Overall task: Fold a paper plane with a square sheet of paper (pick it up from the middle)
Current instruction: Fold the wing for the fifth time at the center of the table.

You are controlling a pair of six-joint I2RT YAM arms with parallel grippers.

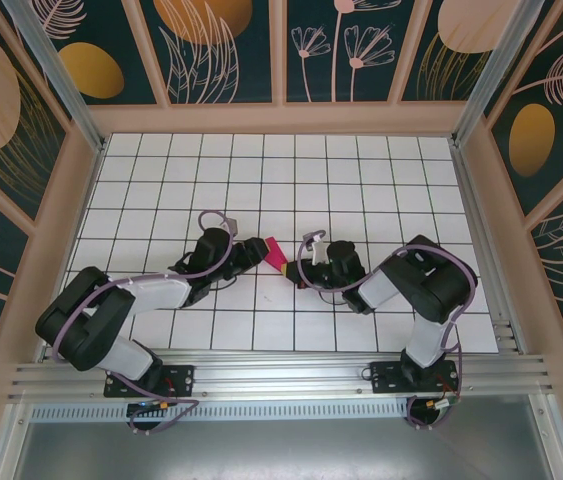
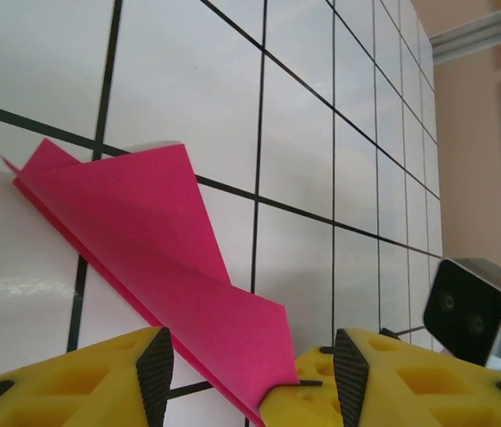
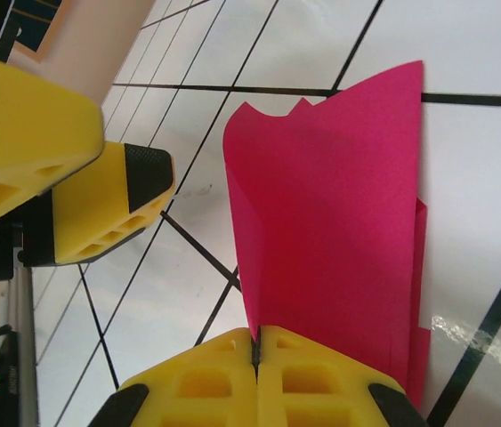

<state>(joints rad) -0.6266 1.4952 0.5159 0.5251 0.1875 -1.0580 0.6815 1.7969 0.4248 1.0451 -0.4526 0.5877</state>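
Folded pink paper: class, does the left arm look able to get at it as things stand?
Probably yes. The left end effector is open, with the folded pink paper lying between its jaws and nothing in the way. The right end effector is shut on another edge of it.

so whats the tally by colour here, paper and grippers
pink paper: 1
yellow grippers: 2, the left gripper and the right gripper
total: 3
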